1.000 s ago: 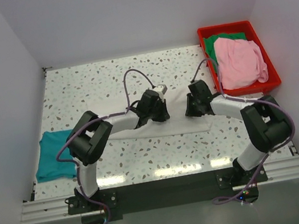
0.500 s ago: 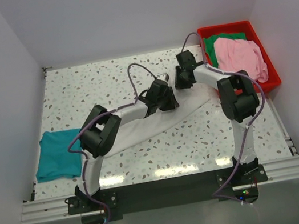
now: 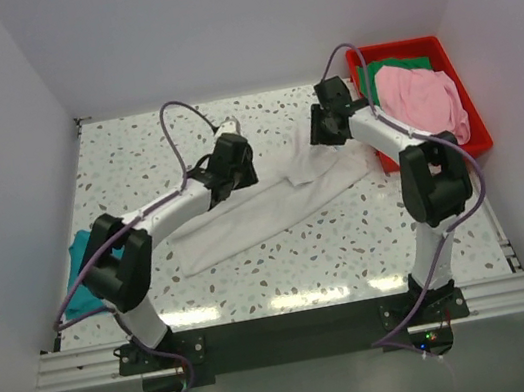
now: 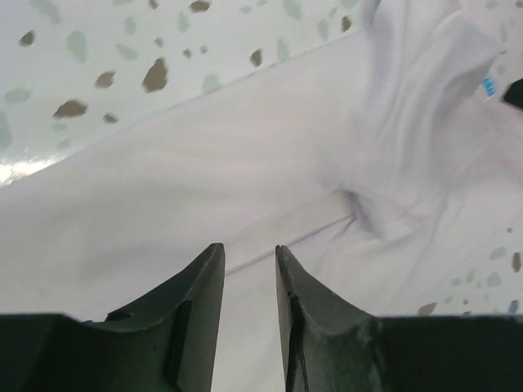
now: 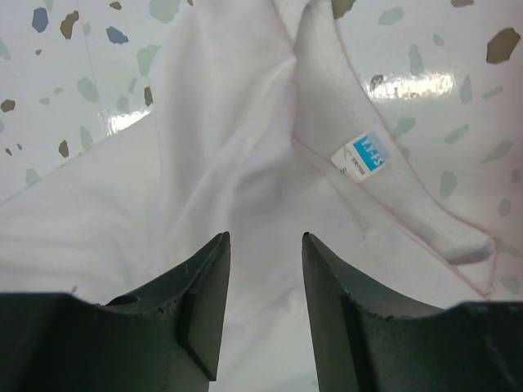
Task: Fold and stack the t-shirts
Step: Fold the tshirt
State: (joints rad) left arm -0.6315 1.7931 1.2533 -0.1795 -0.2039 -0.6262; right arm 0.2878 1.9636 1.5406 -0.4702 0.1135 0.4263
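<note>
bright even overhead light, glare streaks on the glossy table, soft shadows, wrist views slightly blurred up close

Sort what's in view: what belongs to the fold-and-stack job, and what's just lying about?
Job:
- off-white t-shirt, spread on the table
- teal t-shirt
- pink t-shirt
- green t-shirt

Not the job:
- red bin, holding the pink and green ones

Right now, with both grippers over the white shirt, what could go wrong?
1. The off-white t-shirt lies skewed and bunched around its neck label; folding now could lock in creases.
2. The left gripper and right gripper are open above layered cloth, so a pinch may catch only the top layer.
</note>
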